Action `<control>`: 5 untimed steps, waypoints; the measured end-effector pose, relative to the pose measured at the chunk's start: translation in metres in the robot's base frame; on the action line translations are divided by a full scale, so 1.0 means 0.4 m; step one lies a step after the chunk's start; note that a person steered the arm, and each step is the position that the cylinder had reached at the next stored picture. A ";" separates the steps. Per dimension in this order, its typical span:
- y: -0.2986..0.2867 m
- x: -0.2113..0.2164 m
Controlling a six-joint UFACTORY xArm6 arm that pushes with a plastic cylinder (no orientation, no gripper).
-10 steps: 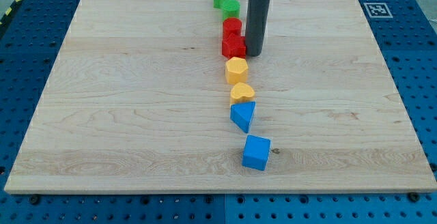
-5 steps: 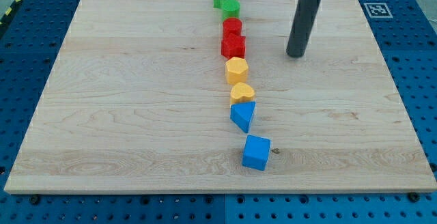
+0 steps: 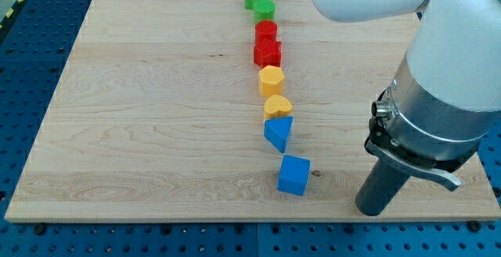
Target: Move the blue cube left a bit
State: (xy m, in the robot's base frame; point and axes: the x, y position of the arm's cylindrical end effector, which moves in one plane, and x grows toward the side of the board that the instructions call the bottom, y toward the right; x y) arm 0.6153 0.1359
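Blue cube (image 3: 293, 175) sits near view's bottom, below blue triangular block (image 3: 279, 132). My tip (image 3: 370, 209), bare rod holding nothing, stands right of cube, apart. Best: slide straight left, short push, centred on cube's right face.

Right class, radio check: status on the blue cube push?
My tip down, right of blue cube, apart. Cube untouched. Blue triangular block just above; leftward path unobstructed.

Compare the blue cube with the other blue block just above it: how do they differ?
The blue cube is box-shaped; the other blue block tapers to a point like a wedge. The blue cube lies apart, nearest the view's bottom and my tip; the blue wedge touches the yellow block above it. Both share one blue colour and similar size.
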 end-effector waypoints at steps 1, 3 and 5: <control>-0.021 -0.024; -0.073 -0.070; -0.125 -0.070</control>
State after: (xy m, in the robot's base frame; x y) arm 0.5872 0.0857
